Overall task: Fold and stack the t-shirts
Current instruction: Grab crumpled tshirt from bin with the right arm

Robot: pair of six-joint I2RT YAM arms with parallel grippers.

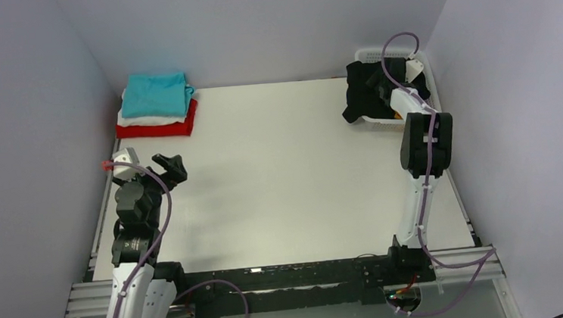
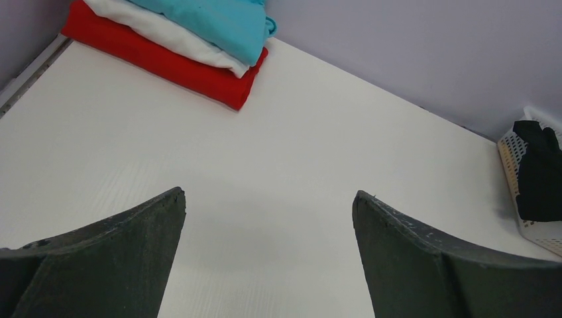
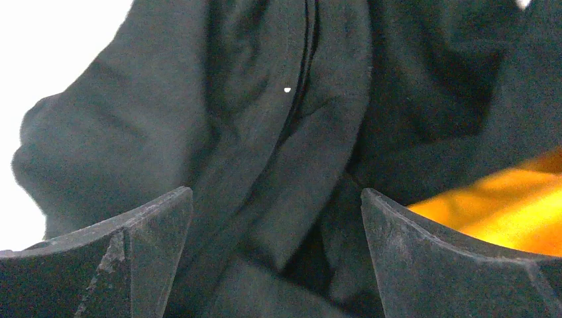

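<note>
Black cloth filling the right wrist view: large black t-shirt (image 3: 265, 132), crumpled, heaped in the white lattice basket (image 1: 367, 49) at the far right corner, one fold spilling over the near-left rim toward the table (image 1: 280, 182). Orange t-shirt (image 3: 504, 212) underneath, peeking out right of the black folds.

Right gripper (image 3: 277, 195) directly above that heap, jaws spread wide, nothing between them. Contact with the cloth: can't tell. Probably lined up to pinch a black ridge and pull the top shirt out. Black on top, so first out.

Left gripper (image 2: 268, 199) at near left over bare table, jaws likewise wide apart, empty. Held clear of the middle, presumably to leave folding space and wait for a second-corner grab.

Done pile at the far left corner: teal t-shirt (image 2: 219, 20) on white t-shirt (image 2: 166, 30) on red t-shirt (image 2: 152, 56), folded flat, edges roughly squared, tucked near the walls to keep the work area free. Three stacked, two to go by my count.

Risk: orange snagging and riding out with the black.
</note>
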